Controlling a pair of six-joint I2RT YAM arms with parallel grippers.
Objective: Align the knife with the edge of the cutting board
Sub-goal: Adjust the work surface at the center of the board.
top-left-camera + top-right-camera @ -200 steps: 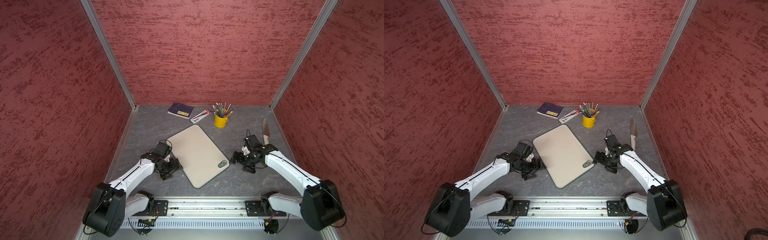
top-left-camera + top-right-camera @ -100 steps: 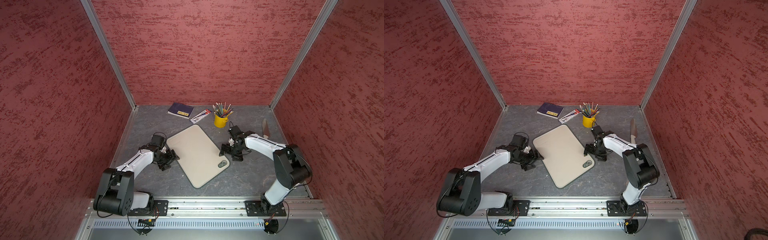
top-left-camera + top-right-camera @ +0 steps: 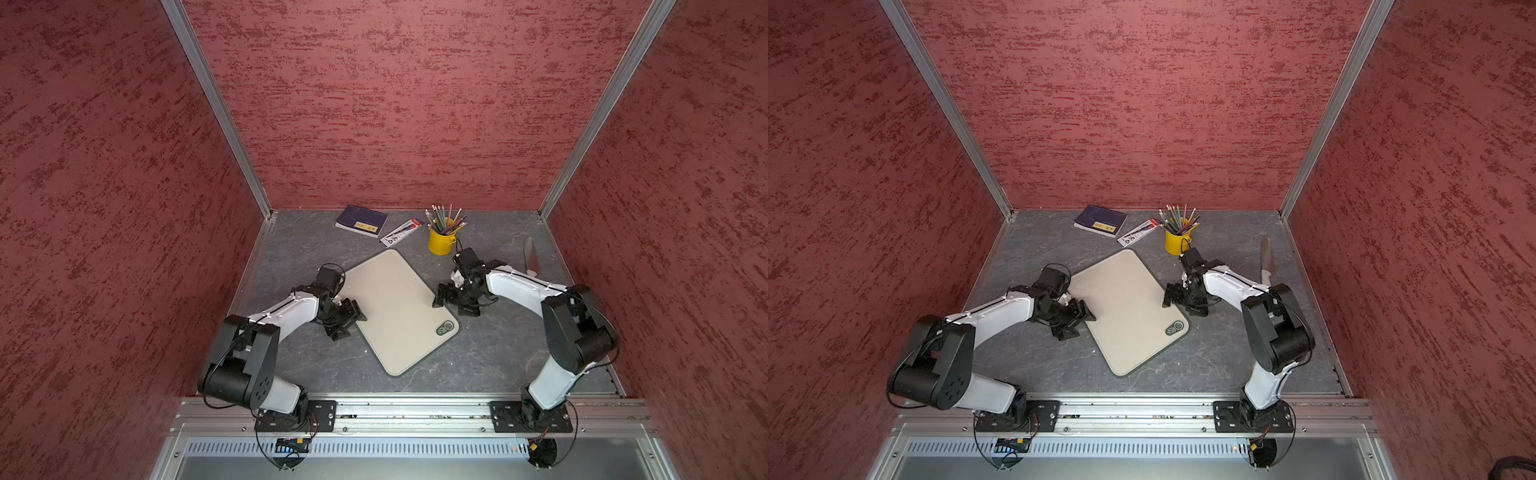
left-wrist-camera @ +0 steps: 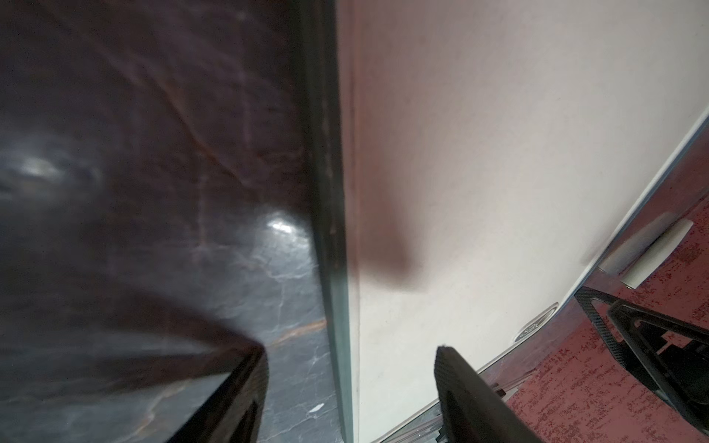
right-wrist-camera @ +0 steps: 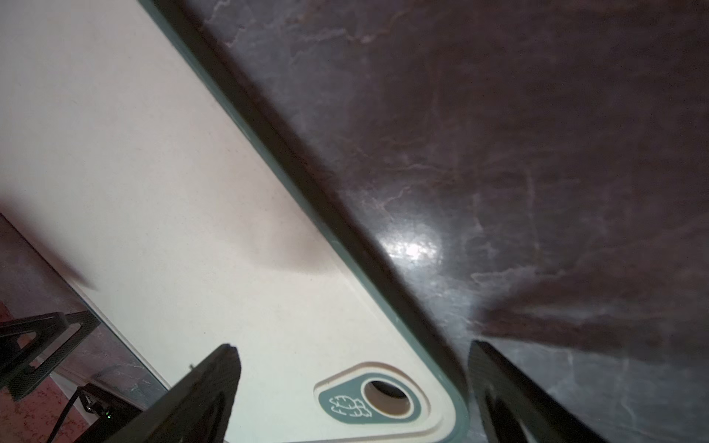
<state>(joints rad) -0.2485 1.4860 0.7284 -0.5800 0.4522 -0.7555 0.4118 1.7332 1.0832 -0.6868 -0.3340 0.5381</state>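
Arms [image 3: 291, 309] moved inward, flanking cutting board [image 3: 399, 307]; yellow cup [image 3: 440, 244], apparently holding pencils [image 3: 445, 218]

No legible words or nos. anywhere. Corner badge [image 5: 347, 406] of cutting board [image 5: 153, 191] is dark green w/ pale leaf-like emblem beside round hole, no lettering. Same badge in both top views, too small to read. Dark-blue booklet [image 3: 360, 219] near back wall — yellow label strip [image 3: 367, 227] w/ dark print, illegible. White-and-red flat pack [image 3: 401, 233] just beside booklet — black print along its length, unreadable at this res.
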